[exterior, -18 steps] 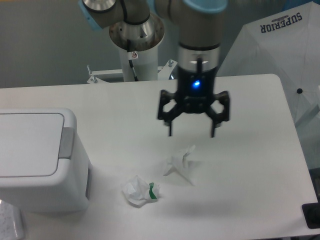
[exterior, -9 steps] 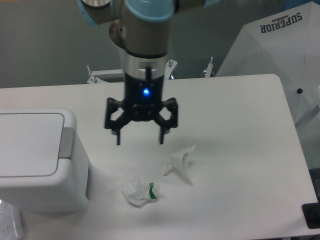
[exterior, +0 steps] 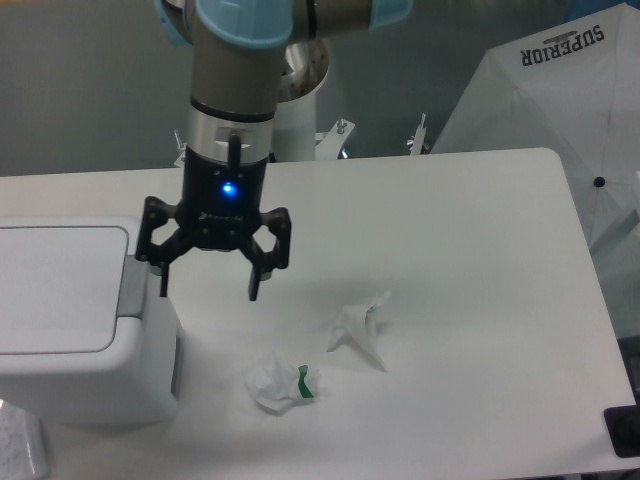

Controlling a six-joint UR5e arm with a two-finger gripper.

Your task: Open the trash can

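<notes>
There is only one view, from a camera looking down at the white bench [exterior: 470, 250].

The trash can [exterior: 70, 400] sits at the left edge of the bench. It is a big white box with round corners. Its flat lid [exterior: 55, 290] is down, so the can is not open yet. A grey push strip [exterior: 132, 285] runs along the right edge of the lid.

The gripper [exterior: 208, 296] hangs in the air just beside the can, near that grey strip. Its two fingers are spread wide apart and hold nothing. One finger is over the edge of the can and the other is over the bench.

Two crumpled paper wads lie on the bench. One paper wad [exterior: 282, 383] has a bit of green on it. The other paper wad [exterior: 360, 327] is off to its right. Both are apart from the can and the gripper.

What could go wrong? The strip is thin. If the gripper comes down a little too far right, I think it would miss the strip and slide down the side of the can. If it pushes sideways, the can might scoot or tip. If it swings low, it could knock the paper wads away.
</notes>
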